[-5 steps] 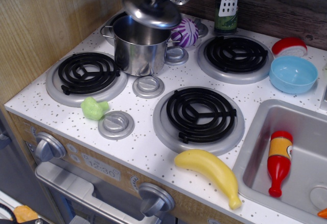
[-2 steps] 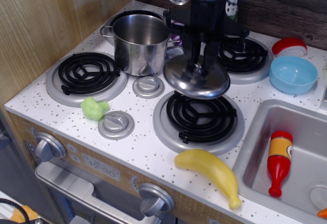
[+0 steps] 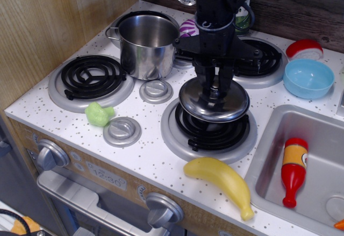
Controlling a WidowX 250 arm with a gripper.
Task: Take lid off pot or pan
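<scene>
The shiny steel pot [image 3: 147, 45] stands open and uncovered on the back left of the toy stove. The round domed steel lid [image 3: 214, 101] hangs over the front right burner [image 3: 211, 126], just above its black coil or resting on it; I cannot tell which. My gripper [image 3: 215, 89] comes down from above and is shut on the lid's central knob, which its black fingers [image 3: 207, 80] hide.
A yellow banana [image 3: 221, 178] lies at the front edge. A green lump [image 3: 99, 114] sits by the front left burner [image 3: 91, 78]. A light-blue bowl [image 3: 308, 78] and a red-white item [image 3: 304, 49] are at the right. A red bottle [image 3: 294, 169] lies in the sink [image 3: 269, 144]. Flat grey discs [image 3: 156, 91] lie between burners.
The lid has left the pot: carried right and down from above the pot to over the front right burner, then lowered a little further onto it. The pot stayed put.
</scene>
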